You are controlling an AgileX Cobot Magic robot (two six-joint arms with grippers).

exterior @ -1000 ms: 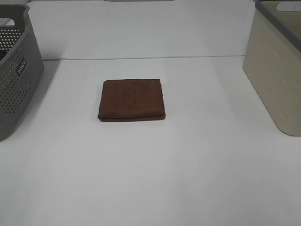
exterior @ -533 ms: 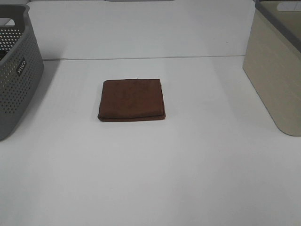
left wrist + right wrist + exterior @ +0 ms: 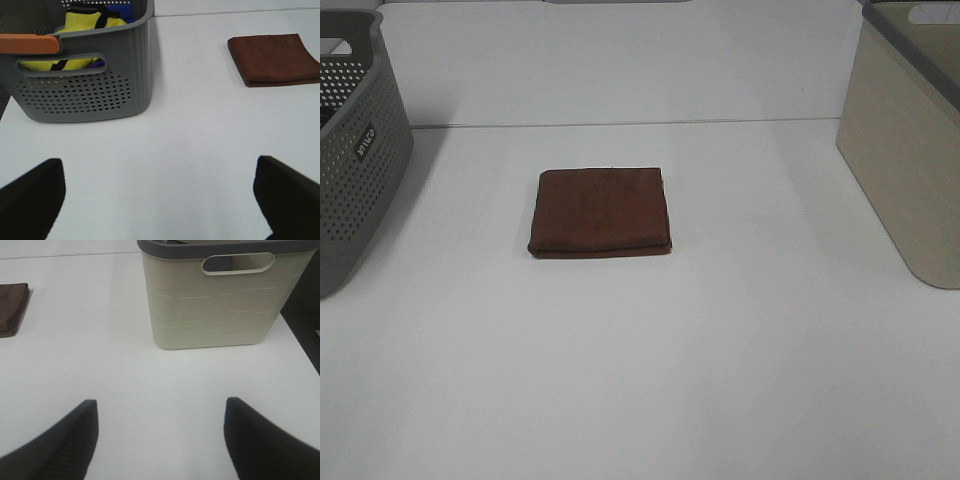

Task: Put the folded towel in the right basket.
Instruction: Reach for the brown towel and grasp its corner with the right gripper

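Note:
A folded brown towel (image 3: 601, 211) lies flat on the white table, near the middle. It also shows in the left wrist view (image 3: 274, 58) and at the edge of the right wrist view (image 3: 12, 308). The right basket (image 3: 910, 130) is beige with a grey rim and stands at the table's right side; the right wrist view shows it (image 3: 225, 302) with a handle slot. My left gripper (image 3: 157, 197) is open and empty, well short of the towel. My right gripper (image 3: 160, 440) is open and empty, in front of the beige basket. Neither gripper shows in the exterior view.
A grey perforated basket (image 3: 355, 150) stands at the table's left side; in the left wrist view it (image 3: 85, 85) holds yellow and blue items and has an orange handle. The table's back edge (image 3: 620, 124) runs behind the towel.

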